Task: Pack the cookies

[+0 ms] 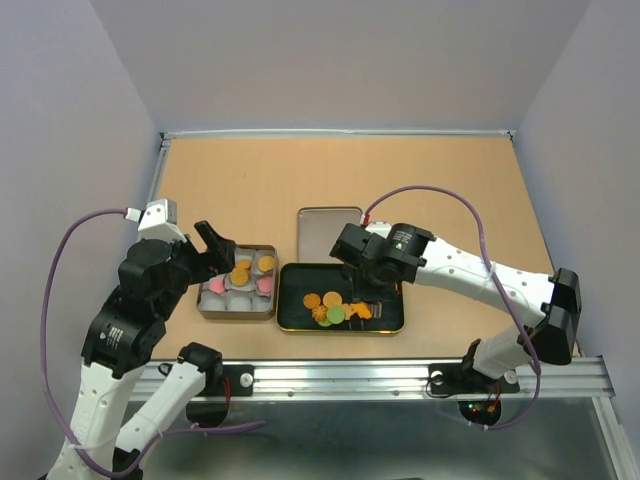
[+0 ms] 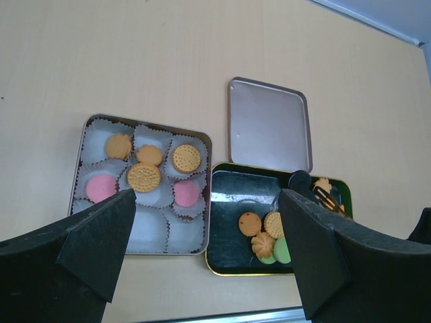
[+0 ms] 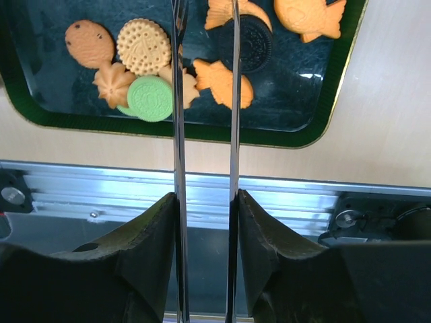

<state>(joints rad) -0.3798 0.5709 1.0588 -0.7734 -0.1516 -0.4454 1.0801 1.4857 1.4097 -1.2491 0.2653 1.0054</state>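
While the overhead camera takes in both arms at once, only the left wrist view looks straight into the silver tin (image 2: 145, 125), and only the right wrist view brings the black tray (image 3: 296, 81) close, with a metal rail (image 3: 283, 192) at its 6 o'clock. Cookies (image 2: 143, 177) sit in both containers. In the tin's white paper cups (image 2: 155, 235) lie six: four tan or orange, two pink. On the tray, at the tin's 3 o'clock, the close view shows two round tan ones, one orange flower, one green with the edge of a second under it, one black, two plain orange fish and two more orange pieces partly hidden. One lid (image 1: 330, 232) lies flat on the table (image 1: 450, 180) at the tray's 12 o'clock. The left gripper (image 2: 205, 208) hangs above the tin with jaws spread wide, holding nothing. The right gripper (image 1: 357, 300) reaches over the tray, its thin blades a narrow gap apart; they pinch no cookie.
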